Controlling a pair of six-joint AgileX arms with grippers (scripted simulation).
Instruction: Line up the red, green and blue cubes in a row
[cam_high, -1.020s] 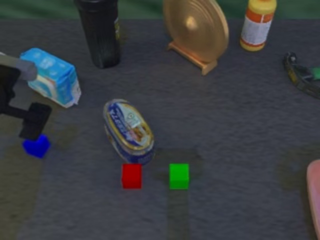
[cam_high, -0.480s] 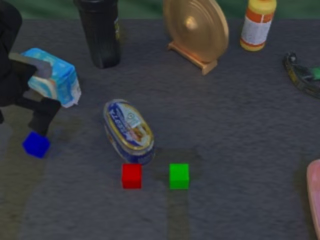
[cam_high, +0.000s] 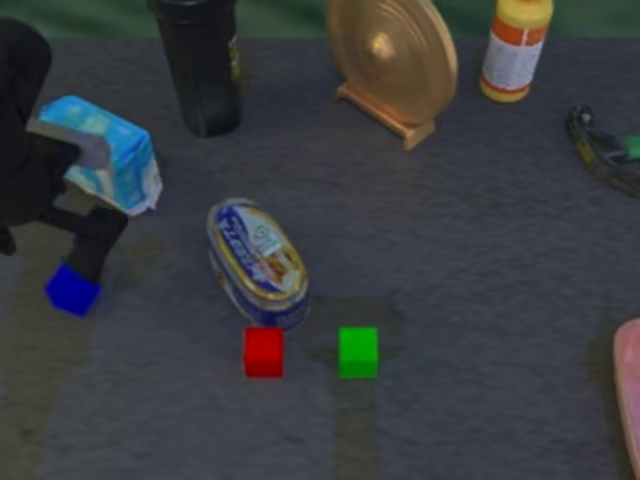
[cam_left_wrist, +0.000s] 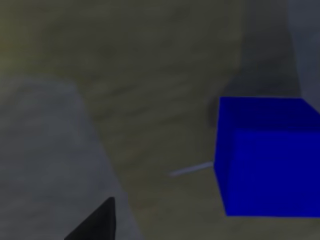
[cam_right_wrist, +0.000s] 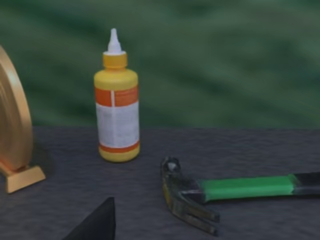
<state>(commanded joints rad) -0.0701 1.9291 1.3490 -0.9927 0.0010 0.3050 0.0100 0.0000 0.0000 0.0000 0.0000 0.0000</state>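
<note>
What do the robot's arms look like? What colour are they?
The left arm is chunky and black with one grey piece, ending in a black left gripper with flat fingers. Of the right arm, only a pointed black fingertip shows, in its wrist view.

The left arm (cam_high: 25, 150) is matte black with a grey band, ending in a black hand (cam_high: 85, 262).

Small plain cubes: 3 — 1 bright red cube (cam_high: 263, 352), 1 bright green cube (cam_high: 358, 352), 1 deep blue cube (cam_high: 72, 290). Singles: 1 oval printed tin (cam_high: 257, 261), 1 light-blue-and-white soft packet (cam_high: 118, 152), 1 yellow squeeze bottle (cam_high: 515, 47), 1 green-handled hammer (cam_right_wrist: 235, 192), 1 tall black cylinder (cam_high: 199, 64), 1 golden disc on a stand (cam_high: 392, 62).
</note>
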